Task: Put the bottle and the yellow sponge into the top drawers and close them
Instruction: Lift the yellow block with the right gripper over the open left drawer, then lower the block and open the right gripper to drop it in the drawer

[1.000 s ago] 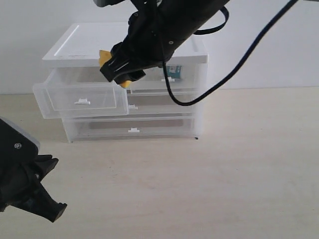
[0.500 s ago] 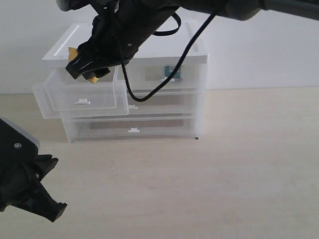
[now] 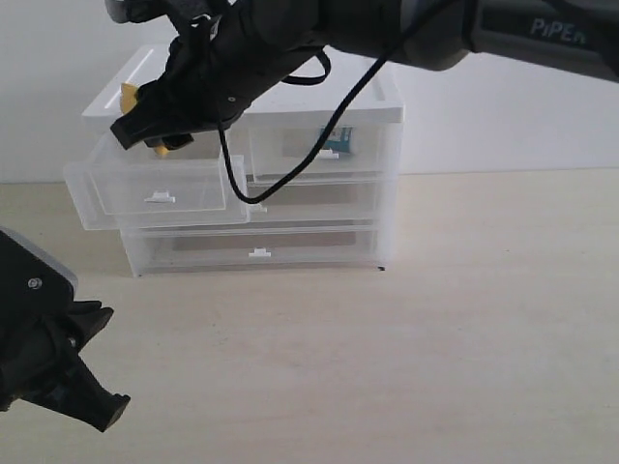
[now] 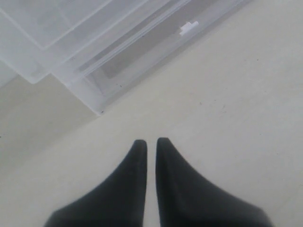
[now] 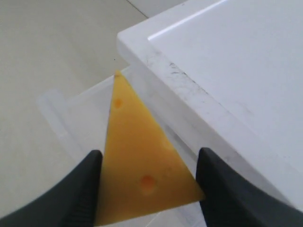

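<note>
The yellow sponge [image 5: 142, 175] was clamped between the two fingers of the right pincer [image 5: 147, 158], above the pulled-out left top drawer [image 3: 155, 188], at 10 o'clock in the exterior view. The bottle [image 3: 336, 137] sat inside the pushed-in right top drawer [image 3: 309, 159], at 3 o'clock from the sponge. The left pincer [image 4: 150, 144], jaws narrowed almost together and empty, hung over the tabletop [image 3: 435, 319] at 7 o'clock.
</note>
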Controlling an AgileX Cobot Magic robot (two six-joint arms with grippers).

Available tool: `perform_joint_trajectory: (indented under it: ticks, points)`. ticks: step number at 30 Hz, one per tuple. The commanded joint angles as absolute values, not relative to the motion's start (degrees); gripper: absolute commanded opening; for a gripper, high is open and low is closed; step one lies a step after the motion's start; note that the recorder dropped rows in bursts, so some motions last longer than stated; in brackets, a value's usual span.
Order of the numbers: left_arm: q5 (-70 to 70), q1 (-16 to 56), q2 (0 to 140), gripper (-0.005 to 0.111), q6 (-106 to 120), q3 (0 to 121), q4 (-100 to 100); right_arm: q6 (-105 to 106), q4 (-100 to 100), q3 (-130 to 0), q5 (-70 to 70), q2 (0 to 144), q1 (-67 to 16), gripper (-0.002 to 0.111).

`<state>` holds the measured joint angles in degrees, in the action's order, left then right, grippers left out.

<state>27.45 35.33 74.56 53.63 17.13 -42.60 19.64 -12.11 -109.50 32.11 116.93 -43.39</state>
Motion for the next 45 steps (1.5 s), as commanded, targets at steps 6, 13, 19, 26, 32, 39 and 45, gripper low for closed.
perform_joint_trajectory:
  ticks: [6,13,19,26,32,39,45]
  points:
    - [27.51,35.23,74.33,0.004,53.52,17.36,-42.68,19.6,-13.42,-109.94,26.75,117.64,-43.9,0.0]
    - [27.33,35.23,74.33,0.004,53.52,17.36,-42.67,18.35,-13.54,-109.94,25.59,119.24,-43.99,0.0]
    - [27.57,35.23,74.33,0.004,53.52,17.36,-42.57,18.1,-13.81,-109.94,25.91,120.13,-43.99,0.0]
    - [27.57,35.23,74.33,0.004,53.52,17.36,-42.57,18.07,-13.59,-109.94,27.9,120.66,-43.99,0.0]
    - [27.57,35.23,74.33,0.004,53.52,17.36,-42.57,18.39,-13.59,-109.94,28.59,120.54,-43.99,0.0]
    - [27.58,35.23,74.33,0.004,53.52,17.36,-42.44,19.52,-13.59,-110.16,29.84,120.44,-43.99,0.013]
    - [27.58,35.23,74.33,0.004,53.52,17.36,-42.44,19.61,-13.6,-113.02,32.78,120.44,-43.99,0.045]
